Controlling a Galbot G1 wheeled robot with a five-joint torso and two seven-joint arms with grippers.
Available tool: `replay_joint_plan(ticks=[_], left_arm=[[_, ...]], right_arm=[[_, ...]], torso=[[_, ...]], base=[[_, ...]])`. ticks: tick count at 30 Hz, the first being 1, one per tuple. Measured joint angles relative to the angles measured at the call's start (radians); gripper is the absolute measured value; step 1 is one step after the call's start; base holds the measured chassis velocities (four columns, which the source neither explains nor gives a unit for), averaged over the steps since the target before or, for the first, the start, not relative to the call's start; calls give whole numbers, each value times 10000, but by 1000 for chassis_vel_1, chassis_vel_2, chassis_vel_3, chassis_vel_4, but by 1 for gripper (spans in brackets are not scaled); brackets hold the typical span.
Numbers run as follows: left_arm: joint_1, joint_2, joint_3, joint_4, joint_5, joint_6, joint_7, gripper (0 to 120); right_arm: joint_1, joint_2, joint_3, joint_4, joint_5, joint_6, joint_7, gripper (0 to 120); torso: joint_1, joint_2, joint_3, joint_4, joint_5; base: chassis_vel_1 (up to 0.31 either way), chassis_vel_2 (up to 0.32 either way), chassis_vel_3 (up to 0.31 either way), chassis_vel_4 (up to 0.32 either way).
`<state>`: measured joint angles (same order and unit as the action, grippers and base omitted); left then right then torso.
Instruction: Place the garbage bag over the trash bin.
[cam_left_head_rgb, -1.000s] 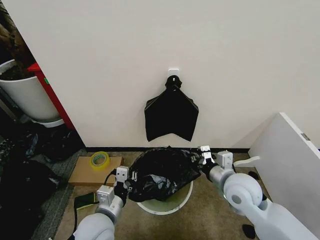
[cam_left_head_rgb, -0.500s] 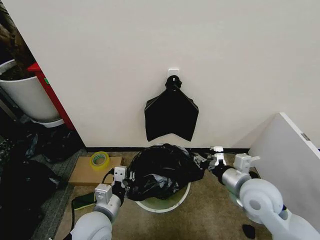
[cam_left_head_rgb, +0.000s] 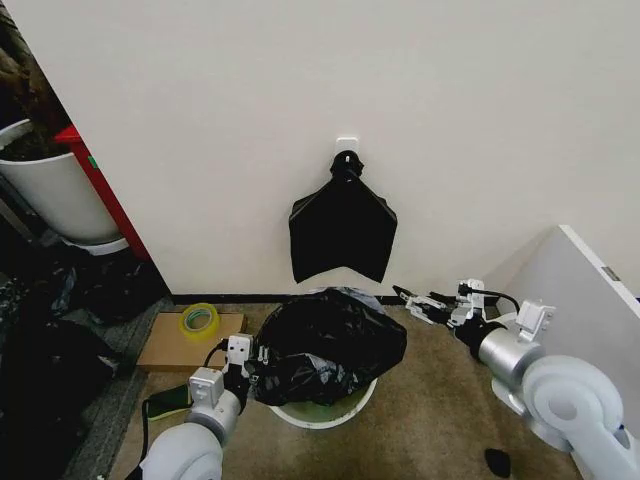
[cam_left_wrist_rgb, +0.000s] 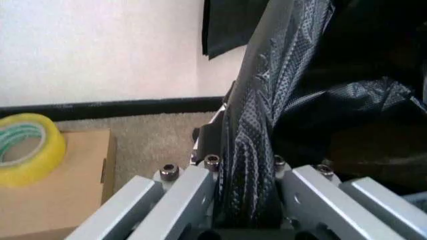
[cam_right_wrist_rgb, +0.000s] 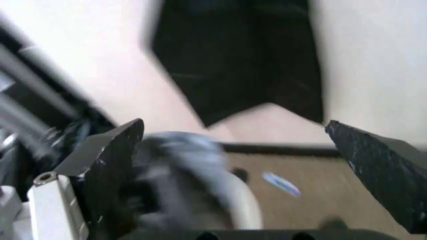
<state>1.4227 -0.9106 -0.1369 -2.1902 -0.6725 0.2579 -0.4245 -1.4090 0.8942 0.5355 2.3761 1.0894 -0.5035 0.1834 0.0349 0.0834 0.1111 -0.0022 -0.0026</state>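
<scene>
the garbage bag (cam_left_head_rgb: 328, 345) lies heaped over the trash bin (cam_left_head_rgb: 322, 411) on the floor below the wall, covering most of the rim; the near rim is exposed. the left hand (cam_left_head_rgb: 252, 362) is clamped on the bag's left edge, plastic pinched between its fingers (cam_left_wrist_rgb: 183, 197). the right hand (cam_left_head_rgb: 418, 303) hovers right of the bag, apart from it, fingers spread wide with nothing between them.

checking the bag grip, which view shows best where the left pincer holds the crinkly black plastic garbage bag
Left wrist view: the left pincer clamps a fold of the crinkly black plastic garbage bag. Head view shows the bag heaped on the bin; right wrist view only a blur.
</scene>
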Motion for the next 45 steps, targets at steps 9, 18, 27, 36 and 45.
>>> replay_joint_plan(ticks=[9,18,27,36,45], left_arm=[[-353,83,96,-127,-85,239,12,0],[-383,275,351,-134,250,232,217,0],[-364,246,382,-92,314,191,254,0],[-383,234,399,-52,315,175,257,0],[-360,232,399,-52,315,163,238,0]], right_arm=[[-882,-259,-2688,1308,-2796,-416,-1096,100],[390,-2,-3971,666,-1388,-1127,-404,100],[1389,-133,-4824,-172,-2311,-1264,-377,74],[1543,-300,-4934,-284,-1686,-1966,130,42],[1582,-339,-4914,-198,-1204,-2124,379,15]], torso=[[0,0,0,-2,1],[0,0,1,-1,1],[0,0,1,-1,0],[0,0,1,-1,1],[0,0,1,-1,1]], base=[[0,0,0,0],[0,0,0,0],[0,0,0,0],[0,0,0,0],[0,0,0,0]])
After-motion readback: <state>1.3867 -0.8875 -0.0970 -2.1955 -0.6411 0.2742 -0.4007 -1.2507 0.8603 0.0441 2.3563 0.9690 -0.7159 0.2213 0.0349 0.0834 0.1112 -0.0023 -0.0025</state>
